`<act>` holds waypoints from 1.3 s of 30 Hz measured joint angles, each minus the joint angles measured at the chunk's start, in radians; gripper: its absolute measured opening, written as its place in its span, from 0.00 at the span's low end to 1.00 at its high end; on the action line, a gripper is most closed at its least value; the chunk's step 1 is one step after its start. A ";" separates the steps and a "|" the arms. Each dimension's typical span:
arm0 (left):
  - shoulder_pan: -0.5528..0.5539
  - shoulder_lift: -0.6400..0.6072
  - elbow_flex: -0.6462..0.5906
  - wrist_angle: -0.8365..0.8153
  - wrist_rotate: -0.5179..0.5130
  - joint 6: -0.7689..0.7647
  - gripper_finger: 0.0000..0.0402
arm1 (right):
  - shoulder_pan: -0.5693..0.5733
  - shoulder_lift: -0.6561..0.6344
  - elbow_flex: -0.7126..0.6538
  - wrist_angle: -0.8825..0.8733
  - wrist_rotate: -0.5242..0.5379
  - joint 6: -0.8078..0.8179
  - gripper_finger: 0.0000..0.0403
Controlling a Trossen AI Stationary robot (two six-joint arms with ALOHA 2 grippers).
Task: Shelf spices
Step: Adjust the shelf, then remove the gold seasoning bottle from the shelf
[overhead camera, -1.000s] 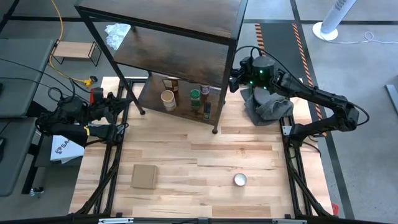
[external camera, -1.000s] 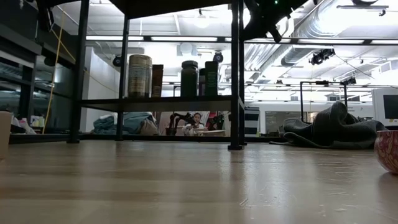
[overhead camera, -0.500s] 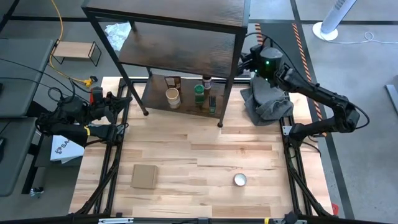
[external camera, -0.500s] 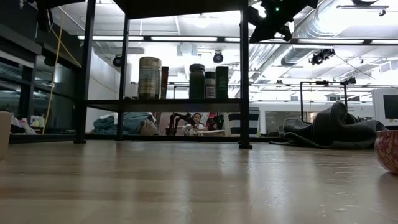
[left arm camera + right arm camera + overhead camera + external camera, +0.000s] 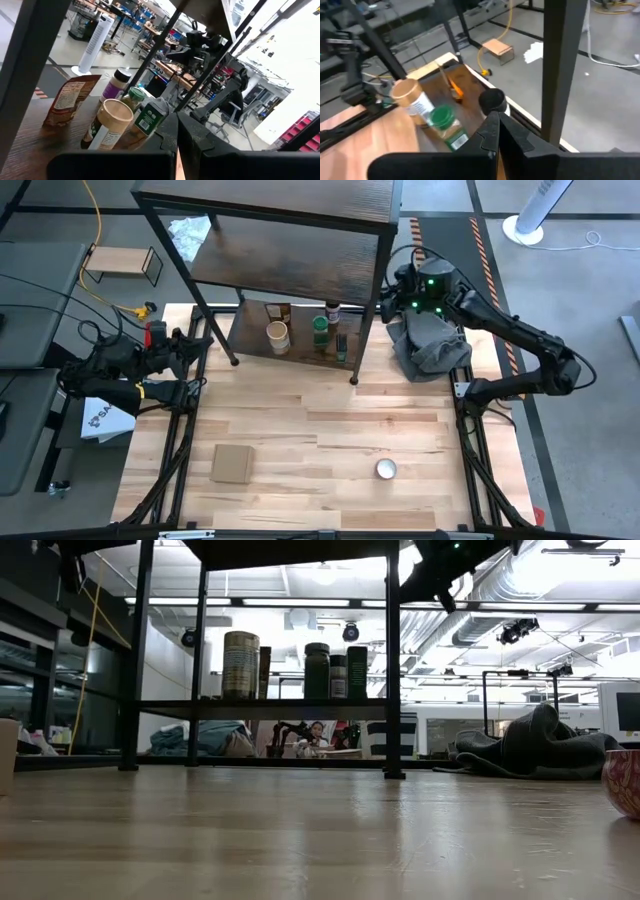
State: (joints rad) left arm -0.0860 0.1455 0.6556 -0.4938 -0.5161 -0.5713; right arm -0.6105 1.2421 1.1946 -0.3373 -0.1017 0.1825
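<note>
High view: the tall dark-wood, black-framed shelf (image 5: 300, 240) is filling the upper centre, small spice containers (image 5: 305, 332) sitting on its lowest board. The right gripper (image 5: 392, 292) is hovering beside it (grip unclear); the left gripper (image 5: 190, 352) is idling at left, fingers together in its wrist view.

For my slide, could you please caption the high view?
Spices sit on the shelf's lowest board; right pincer hovers beside its frame.

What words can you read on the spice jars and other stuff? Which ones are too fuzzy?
"SA": start of a word on a white sheet beside the table's left edge; the rest is cut off.
Tan-lidded jar: label print too blurred to read.
Green-lidded jar: label too blurred.
Small dark tin: a round green-white seal, words unreadable.
Brown-orange pouch: print too small.
Dark-capped jar: purple label, no letters legible.
</note>
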 joint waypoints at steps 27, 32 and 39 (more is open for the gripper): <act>0.000 0.000 0.000 -0.019 -0.064 0.000 0.00 | -0.049 0.123 0.000 0.135 0.316 -0.029 0.00; 0.000 0.000 0.000 -0.019 0.032 -0.003 0.00 | -0.046 0.056 0.000 -0.046 0.171 -0.071 0.00; 0.000 0.004 0.000 -0.187 0.243 -0.063 0.00 | -0.045 -0.130 0.000 -0.555 0.044 -0.084 0.00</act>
State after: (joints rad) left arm -0.0860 0.1498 0.6556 -0.6808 -0.2733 -0.6345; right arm -0.6550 1.1117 1.1942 -0.8923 -0.0576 0.0981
